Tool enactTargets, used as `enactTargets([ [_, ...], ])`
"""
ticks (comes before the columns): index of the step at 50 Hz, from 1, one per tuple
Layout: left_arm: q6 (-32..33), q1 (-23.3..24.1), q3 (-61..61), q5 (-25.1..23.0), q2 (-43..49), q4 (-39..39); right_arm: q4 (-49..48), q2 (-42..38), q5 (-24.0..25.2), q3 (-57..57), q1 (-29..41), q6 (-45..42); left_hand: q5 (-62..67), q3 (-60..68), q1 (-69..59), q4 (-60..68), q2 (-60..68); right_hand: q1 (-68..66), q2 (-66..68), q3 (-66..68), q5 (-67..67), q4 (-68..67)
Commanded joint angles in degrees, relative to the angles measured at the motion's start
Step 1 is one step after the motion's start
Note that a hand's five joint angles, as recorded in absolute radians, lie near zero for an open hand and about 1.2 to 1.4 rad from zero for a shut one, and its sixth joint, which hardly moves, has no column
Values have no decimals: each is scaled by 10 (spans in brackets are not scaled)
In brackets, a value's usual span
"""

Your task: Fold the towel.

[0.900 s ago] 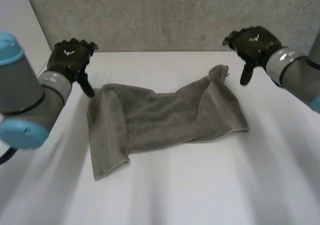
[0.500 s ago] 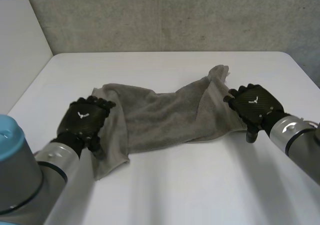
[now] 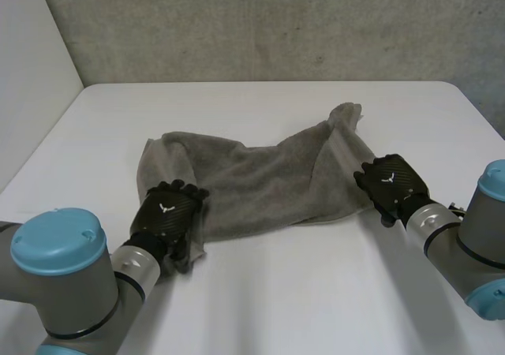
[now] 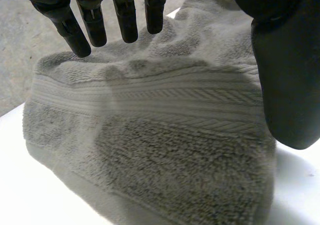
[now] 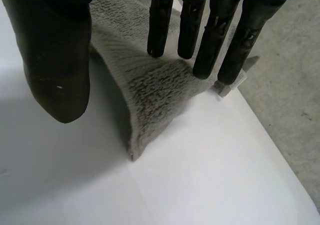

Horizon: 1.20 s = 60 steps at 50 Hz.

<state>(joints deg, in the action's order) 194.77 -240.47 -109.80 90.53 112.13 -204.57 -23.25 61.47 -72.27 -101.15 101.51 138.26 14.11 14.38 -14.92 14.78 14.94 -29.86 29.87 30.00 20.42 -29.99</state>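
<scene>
A grey towel (image 3: 260, 173) lies rumpled across the middle of the white table (image 3: 316, 292), with a flap folded over at its left end. My left hand (image 3: 166, 217) is over the towel's near left corner. In the left wrist view its fingers (image 4: 125, 15) are straight just above the ribbed border of the towel (image 4: 150, 150), the thumb held apart. My right hand (image 3: 390, 185) is at the near right corner. Its fingers (image 5: 200, 30) hang straight over the raised edge of the towel (image 5: 155, 95), the thumb on the other side and not touching. Both hands are open.
A grey wall (image 3: 276, 24) runs along the table's far edge and a pale panel (image 3: 31, 79) stands at the left. A small tag (image 5: 232, 85) sticks out at the towel's far right corner.
Both hands have come from the towel's far corners towards me and dropped low. They now sit at the towel's near left and near right corners. The towel has hardly shifted.
</scene>
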Motion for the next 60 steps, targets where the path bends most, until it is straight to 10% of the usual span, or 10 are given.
enactTargets([
  [1, 0, 17, -1, 1, -5, 1, -46, -17, -3, 11, 0, 3, -124, -27, 32, -31, -32, -80, 79, 78, 74, -78],
  [16, 2, 37, 5, 54, 10, -4, -50, -31, -14, 39, -3, 11, -115, -18, 24, -22, -24, -501, 501, 499, 495, -499],
  [29, 69, 20, 45, 88, 42, -26, 21, 16, -38, 54, -53, 69, -8, 90, -84, 86, 84, -501, 501, 500, 496, -500],
  [44, 73, 10, 65, 91, 34, -59, 101, 58, -37, 57, -59, 70, 550, 647, -642, 643, 642, -501, 501, 500, 496, -500],
  [49, 73, 8, 61, 91, 12, -56, 131, 87, -34, 66, -60, 68, 559, 656, -651, 652, 651, -501, 501, 500, 496, -500],
  [60, 90, -25, 52, 89, -133, -16, 450, 160, 20, 251, -111, 61, 559, 656, -651, 652, 651, -501, 501, 500, 496, -500],
])
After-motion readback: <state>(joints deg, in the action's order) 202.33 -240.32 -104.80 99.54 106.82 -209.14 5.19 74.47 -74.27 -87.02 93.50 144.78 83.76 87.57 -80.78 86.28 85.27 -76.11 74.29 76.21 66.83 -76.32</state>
